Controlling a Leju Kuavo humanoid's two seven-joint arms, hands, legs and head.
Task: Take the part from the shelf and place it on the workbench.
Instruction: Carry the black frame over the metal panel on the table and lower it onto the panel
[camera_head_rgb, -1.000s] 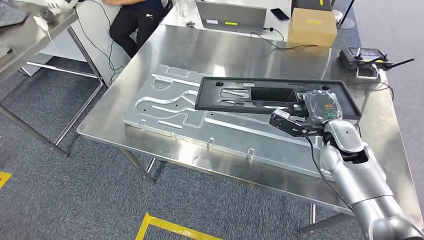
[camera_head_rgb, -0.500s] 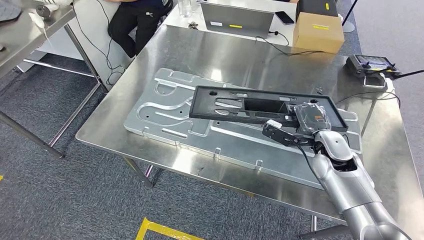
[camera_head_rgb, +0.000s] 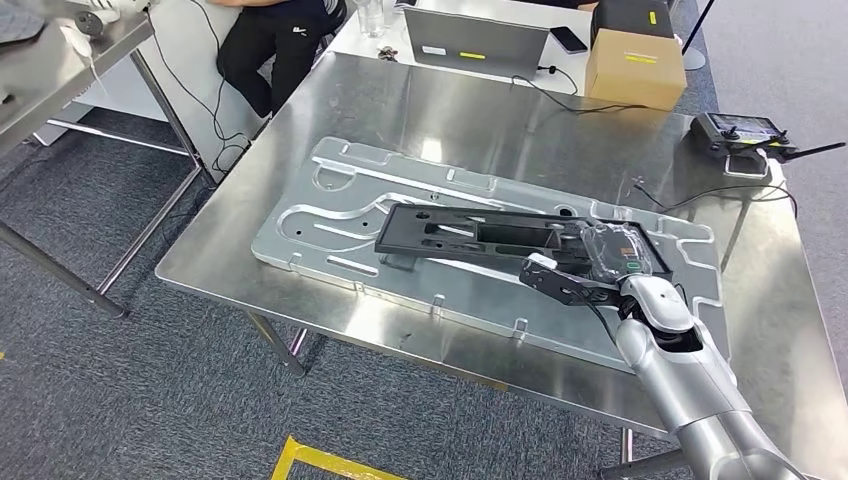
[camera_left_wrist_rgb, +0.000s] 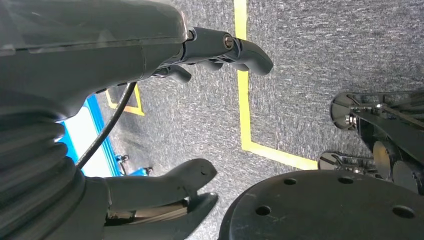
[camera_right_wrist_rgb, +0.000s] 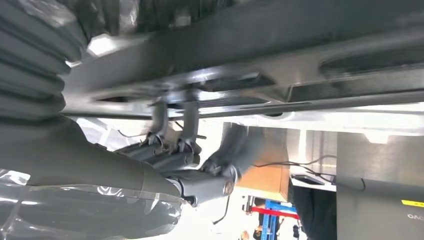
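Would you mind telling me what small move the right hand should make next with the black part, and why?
Probably finish letting go of it. The right hand is letting go of the black part at one end, and the part lies low and nearly flat over the metal plate on the workbench; whether it fully rests there cannot be told.

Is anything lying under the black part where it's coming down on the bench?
Only the large aluminium plate on the workbench lies under the black part; nothing loose shows on it there. The right hand is letting go of the part's near end. The cable and controller sit off to the side.
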